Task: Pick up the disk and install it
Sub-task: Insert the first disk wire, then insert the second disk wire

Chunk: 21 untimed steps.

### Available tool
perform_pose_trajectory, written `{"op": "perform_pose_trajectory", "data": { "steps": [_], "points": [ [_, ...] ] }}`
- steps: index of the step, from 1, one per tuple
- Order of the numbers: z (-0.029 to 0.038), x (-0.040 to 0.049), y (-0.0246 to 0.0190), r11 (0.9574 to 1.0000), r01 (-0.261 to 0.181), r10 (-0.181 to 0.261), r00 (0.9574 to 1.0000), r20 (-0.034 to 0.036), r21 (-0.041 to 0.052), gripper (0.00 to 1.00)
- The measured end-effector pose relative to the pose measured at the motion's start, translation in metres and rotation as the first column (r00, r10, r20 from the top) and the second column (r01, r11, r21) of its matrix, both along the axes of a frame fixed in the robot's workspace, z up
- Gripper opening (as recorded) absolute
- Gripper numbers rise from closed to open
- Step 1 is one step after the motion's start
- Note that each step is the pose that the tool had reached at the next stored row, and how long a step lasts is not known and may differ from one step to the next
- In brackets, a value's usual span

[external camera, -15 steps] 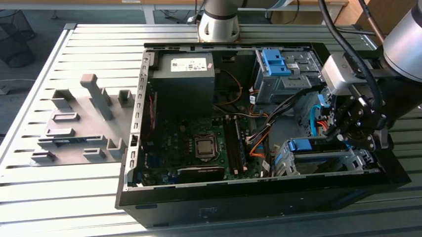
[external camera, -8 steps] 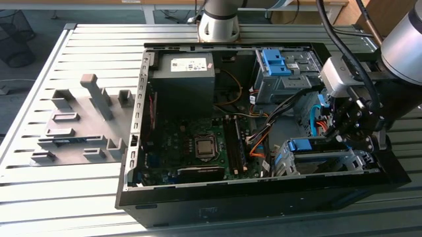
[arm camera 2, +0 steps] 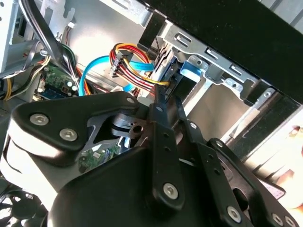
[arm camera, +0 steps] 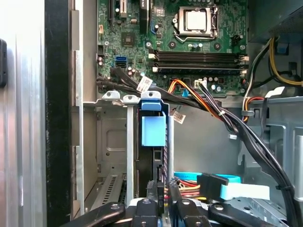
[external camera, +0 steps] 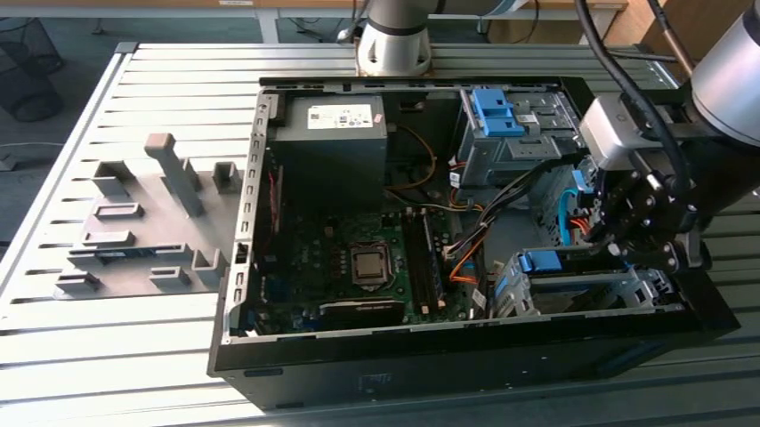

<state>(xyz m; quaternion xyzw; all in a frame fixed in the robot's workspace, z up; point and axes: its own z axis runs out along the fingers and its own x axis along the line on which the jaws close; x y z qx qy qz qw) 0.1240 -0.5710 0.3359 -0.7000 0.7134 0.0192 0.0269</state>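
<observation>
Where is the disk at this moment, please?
The disk stands on edge in the metal drive cage at the computer case's corner, on the exterior view's right, its blue rail showing just below the gripper.

My fingers (arm camera: 161, 201) are matte black, studded with silver screw heads. The disk (arm camera: 152, 142) before me shows a bright blue plastic rail and tab over a dark body. The drive cage (arm camera: 111, 142) around it is plain grey metal. The motherboard (arm camera: 189, 42) is dark green, with a silver processor cover and black memory slots. A cable bundle (arm camera 2: 135, 71) mixes red, yellow, orange and black wires beside a light blue flat cable (arm camera 2: 92, 78). The computer case (external camera: 475, 356) is black outside. The worktop (external camera: 119, 338) is pale grey with long parallel ribs, and a grey fixture block (external camera: 142, 222) stands on it.
</observation>
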Motion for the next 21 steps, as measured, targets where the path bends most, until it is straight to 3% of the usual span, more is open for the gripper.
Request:
{"op": "perform_pose_trajectory", "data": {
  "steps": [4,5,7,21],
  "points": [
    [0.008,0.0,0.0,1.0,0.0,0.0,1.0,-0.0005,0.0,0.22],
    [0.0079,0.0,0.0,1.0,0.0,0.0,1.0,-0.0005,0.0003,0.22],
    [0.0079,0.0,0.0,1.0,0.0,0.0,1.0,-0.0006,0.0003,0.11],
    [0.008,0.0,0.0,1.0,0.0,0.0,1.0,-0.0012,0.0001,0.11]
  ]
}}
